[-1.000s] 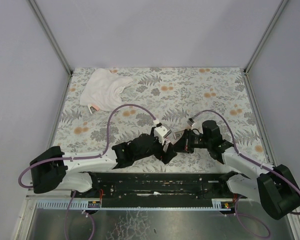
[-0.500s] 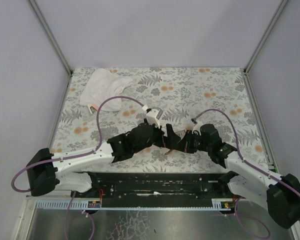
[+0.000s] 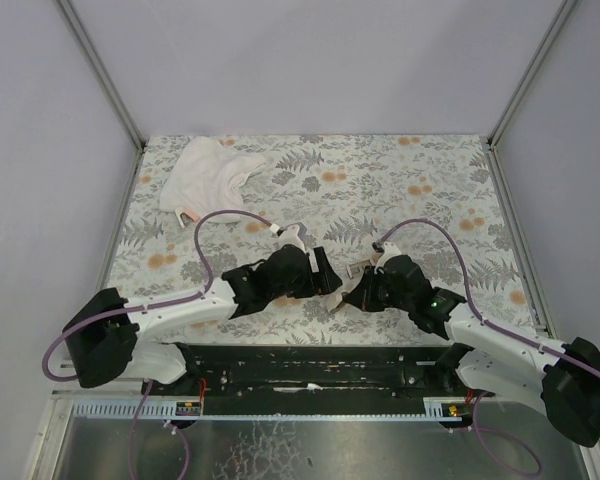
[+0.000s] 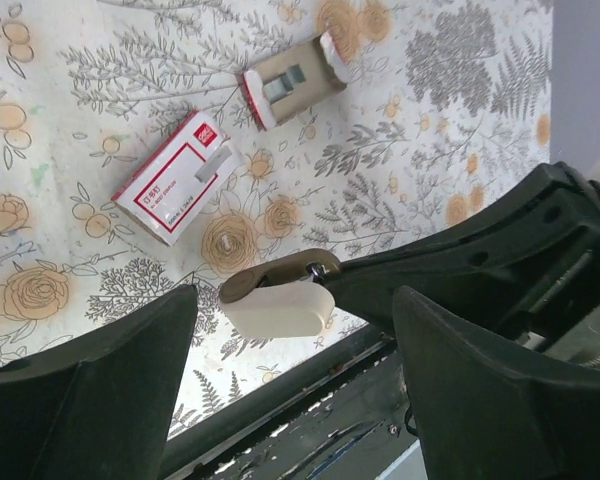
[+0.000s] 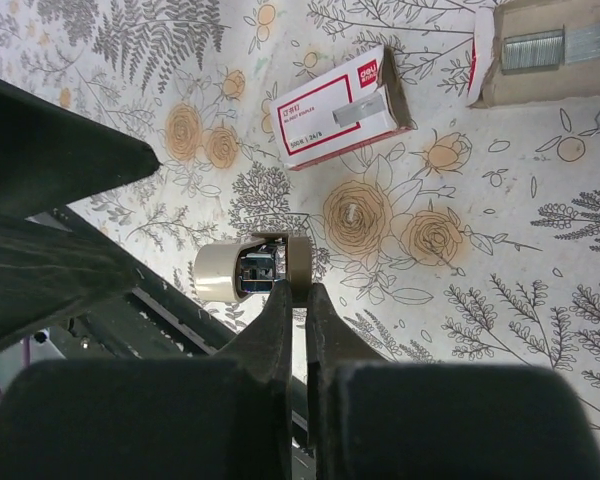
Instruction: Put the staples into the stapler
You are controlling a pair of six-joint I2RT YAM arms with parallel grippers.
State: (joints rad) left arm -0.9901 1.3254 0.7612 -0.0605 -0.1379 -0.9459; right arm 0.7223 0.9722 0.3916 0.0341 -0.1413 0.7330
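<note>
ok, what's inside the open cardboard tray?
Silver staple strips lying flat in the tray, bare cardboard around them. Anything under the strips is covered.

A crumpled white cloth (image 3: 212, 176) lies on the flowered table cover (image 3: 430, 180), well beyond the jaws and off to the left of both pairs, near the far left corner. The cover spreads beneath the jaws and past them on every side. Pale grey walls (image 3: 310, 60) stand beyond and to either side, with metal posts (image 3: 100, 70) at the far corners. Behind the jaws, along the near edge, runs a black rail (image 3: 280, 362).
</note>
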